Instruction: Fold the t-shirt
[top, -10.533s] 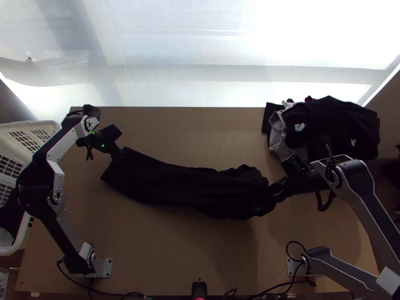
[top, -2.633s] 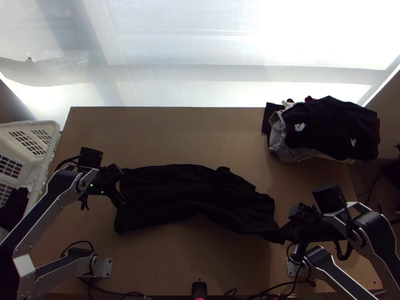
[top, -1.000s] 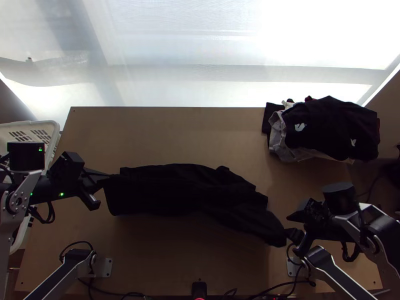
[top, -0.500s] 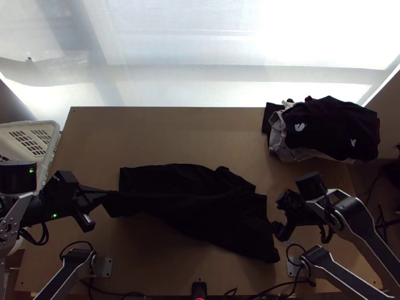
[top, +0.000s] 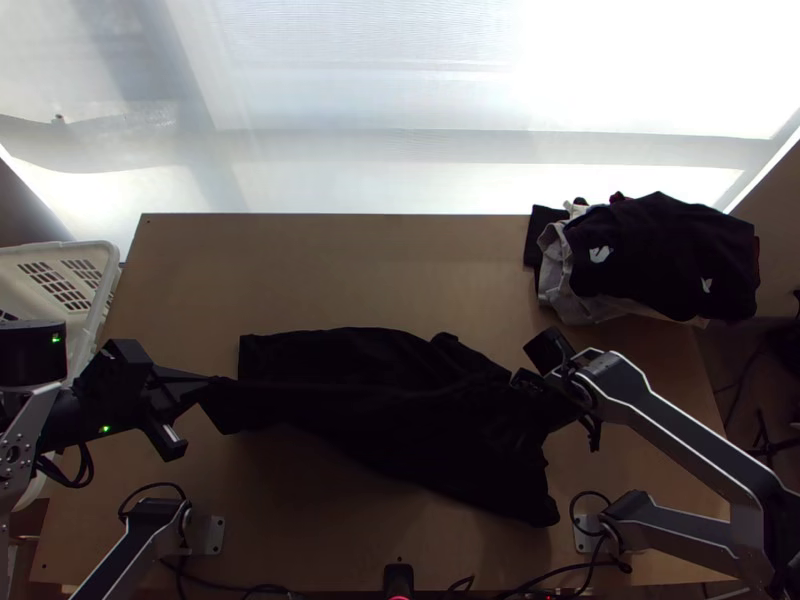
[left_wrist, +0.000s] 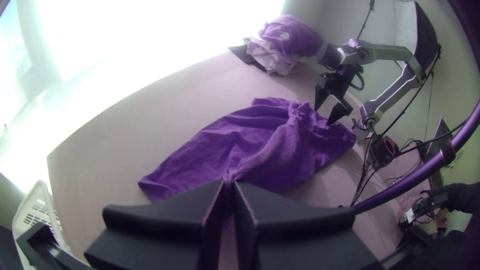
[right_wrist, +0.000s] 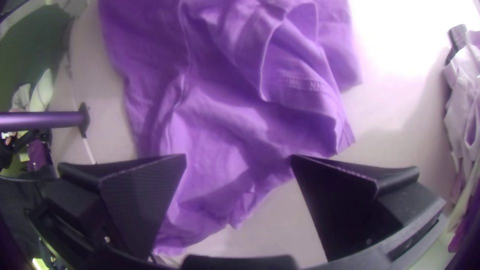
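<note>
At the left end of the black t-shirt, my left gripper pinches an edge. The shirt lies elongated and wrinkled across the middle of the table. My right gripper is over its right part. In the left wrist view, the shirt looks purple and runs up to the closed fingertips of my left gripper. The right wrist view has my right gripper open, with the bunched shirt below and between its fingers; a hem and loose folds show there.
A pile of clothes lies at the table's far right corner. A white basket stands beyond the left edge. Bare tabletop stretches behind the shirt, and more lies in front of it.
The left gripper has shifted left and nearer, drawing the shirt's edge with it. The right gripper let go of the near right corner and moved down and left over the shirt.
</note>
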